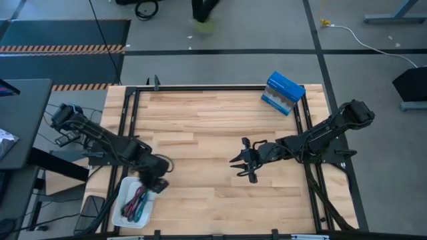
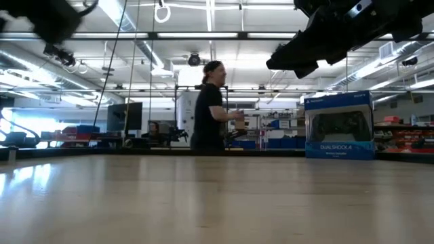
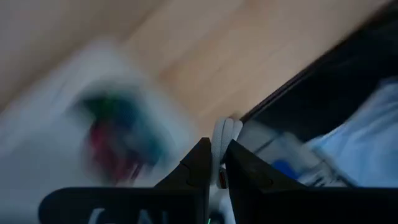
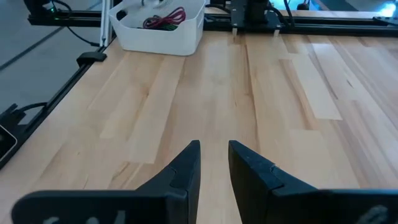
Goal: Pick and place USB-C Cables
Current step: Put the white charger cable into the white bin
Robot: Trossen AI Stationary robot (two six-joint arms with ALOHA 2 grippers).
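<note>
A white tray (image 1: 119,215) sits at the table's near left corner and holds several coloured cable bundles (image 1: 137,200): maroon, teal and green show, lying on the tray floor. In the left wrist view they appear blurred (image 3: 118,140). My left gripper (image 1: 159,185) hangs over the tray's far right corner, shut on a white cable bundle (image 3: 225,132). My right gripper (image 1: 243,162) hovers open over bare wood at mid-table, touching nothing. Its wrist view shows the tray (image 4: 158,37) and a maroon bundle (image 4: 166,18) far ahead. My left gripper (image 3: 217,158) pinches the white cable bundle between its two fingers. The bundle's looped end (image 3: 225,127) sticks out past the fingertips. The bundle is lifted clear, above the tray's edge. The rest of the bundle is hidden by the fingers.
A blue-and-white box (image 1: 283,92) stands at the table's far right corner, also seen in the low view (image 2: 339,125). Black rails frame the table's edges (image 1: 130,120). A person (image 2: 210,105) stands in the room beyond the table. Bare wood lies between the two grippers.
</note>
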